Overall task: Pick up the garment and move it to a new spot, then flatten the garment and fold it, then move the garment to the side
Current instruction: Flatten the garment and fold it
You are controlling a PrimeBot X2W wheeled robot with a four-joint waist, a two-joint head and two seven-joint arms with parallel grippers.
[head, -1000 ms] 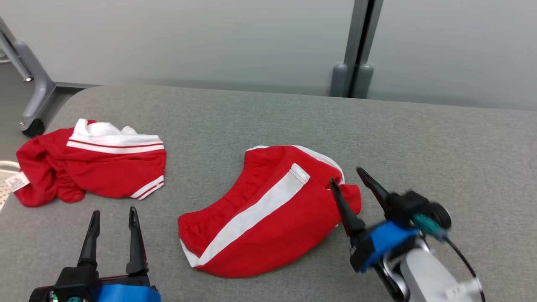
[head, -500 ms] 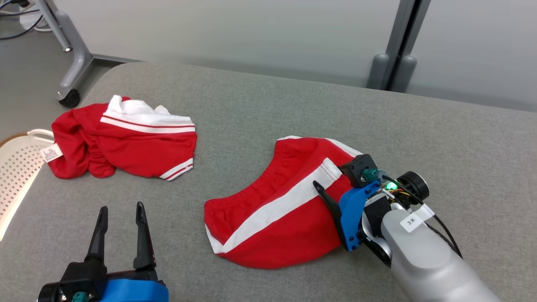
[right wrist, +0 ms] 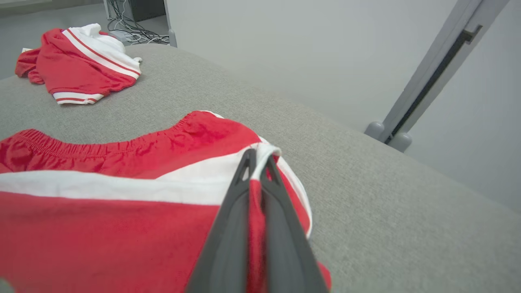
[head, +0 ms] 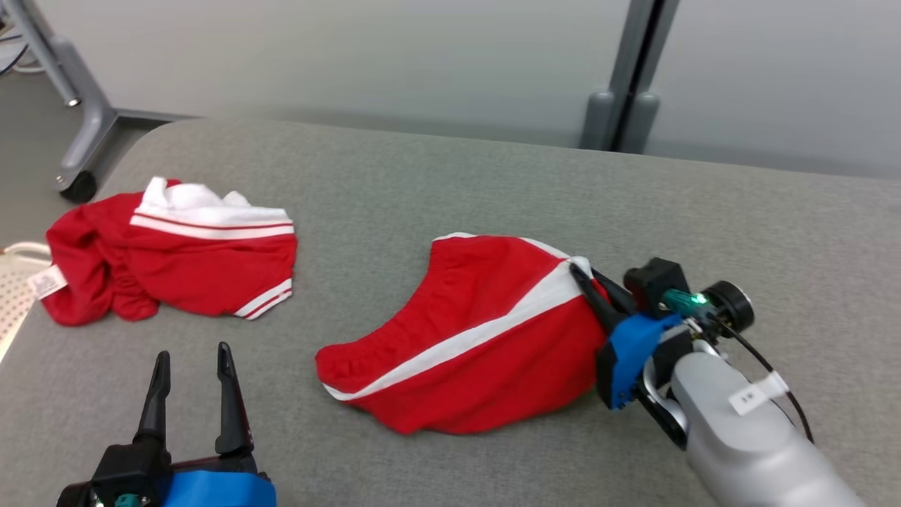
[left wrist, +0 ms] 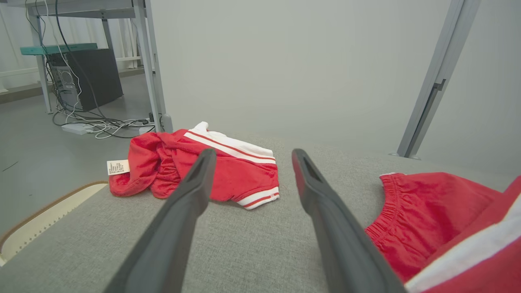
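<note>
Pale grey wall panels (head: 352, 56), joined by a grey upright post (head: 626, 63), stand behind a table (head: 436, 183) covered in grey fabric. The red shorts (head: 493, 352), with a white side stripe and an elastic waistband, lie creased near the middle of the table, slightly towards the robot's right. A second red garment (head: 183, 274) with white trim lies crumpled at the table's left end, well apart from the shorts. The right gripper (head: 578, 271) meets the shorts at their far right corner. Its two dark fingers are pressed together on the white-edged hem, with a fold of red cloth between them. The left gripper (head: 193, 352) hovers over bare table at the near left, fingers spread wide and holding nothing. A small white care label (head: 46, 284) projects from the second garment's left edge.
</note>
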